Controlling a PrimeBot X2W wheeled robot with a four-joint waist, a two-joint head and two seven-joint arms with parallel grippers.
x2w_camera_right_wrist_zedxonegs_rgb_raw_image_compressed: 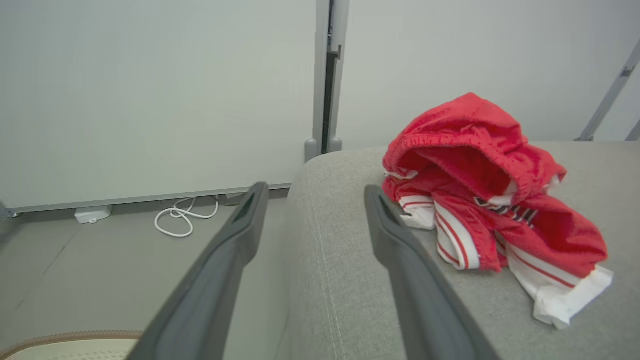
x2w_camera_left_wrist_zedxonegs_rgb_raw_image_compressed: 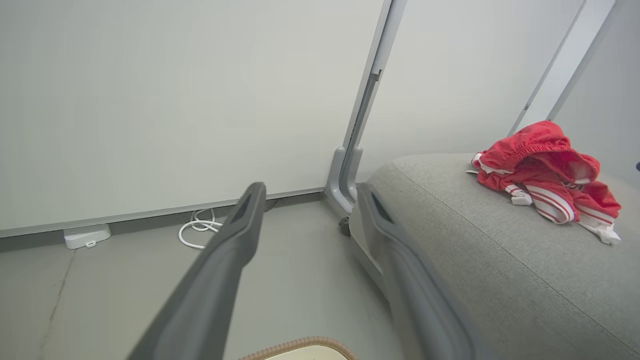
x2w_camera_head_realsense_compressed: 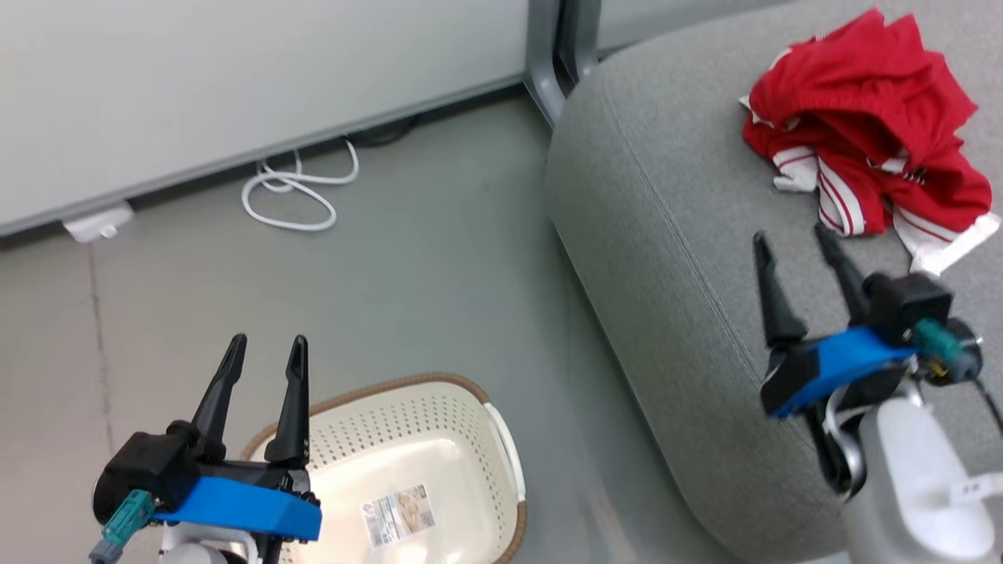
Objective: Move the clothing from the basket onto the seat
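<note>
Both pincers, left pincer (x2w_camera_head_realsense_compressed: 266, 341) and right pincer (x2w_camera_head_realsense_compressed: 788, 233), gape empty; head view alone shows basket (x2w_camera_head_realsense_compressed: 470, 407) sticker (x2w_camera_head_realsense_compressed: 398, 514).

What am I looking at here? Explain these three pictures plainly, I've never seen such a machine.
A two-armed robot is seen through three cameras: one on its head looking down, and one on each wrist looking along that gripper's two dark fingers. The left gripper is open above a cream basket on the floor, whose visible inside holds just a label sticker. The right gripper is open over a grey seat. Red clothing with white trim lies bunched on the seat. Neither gripper holds anything. A white cable lies by the wall.
</note>
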